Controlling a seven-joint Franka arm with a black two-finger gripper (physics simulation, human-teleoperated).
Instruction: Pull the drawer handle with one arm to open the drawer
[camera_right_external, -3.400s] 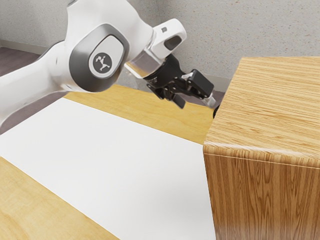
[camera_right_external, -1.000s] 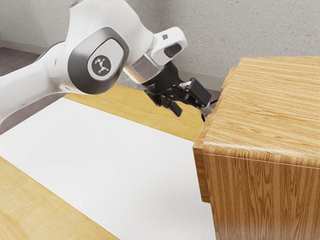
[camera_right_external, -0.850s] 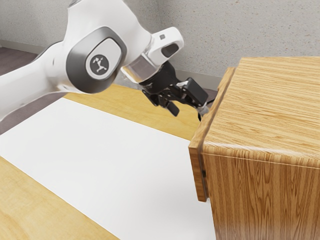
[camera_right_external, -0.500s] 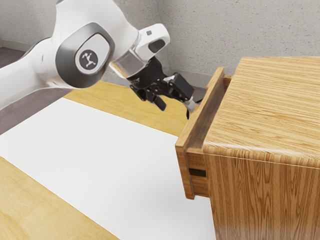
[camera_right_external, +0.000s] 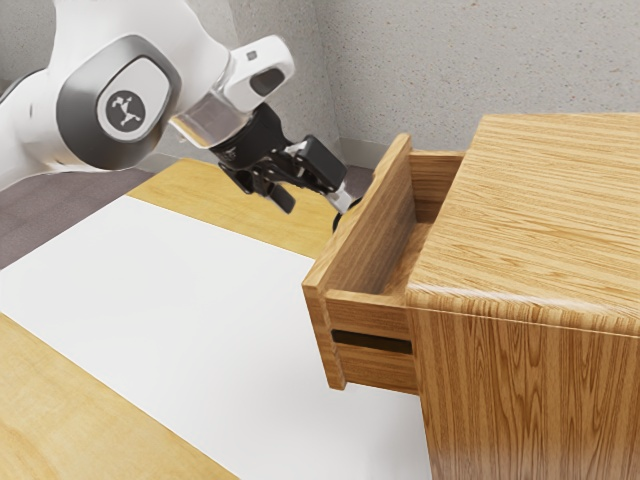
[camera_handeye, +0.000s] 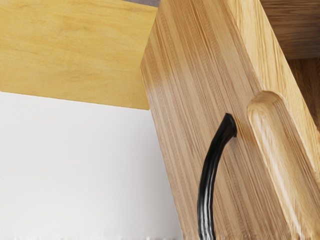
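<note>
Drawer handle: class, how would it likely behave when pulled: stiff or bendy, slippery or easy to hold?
The handle is a thin, dark, smooth-looking bar, so it is probably stiff but slightly slippery. It joins the drawer front, which stands well out of the cabinet, so pulling likely slides the drawer rather than bending the bar.

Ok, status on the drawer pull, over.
Gripper at the handle. Drawer partly out of the cabinet, interior showing. Nothing seen blocking its path over the table.
</note>
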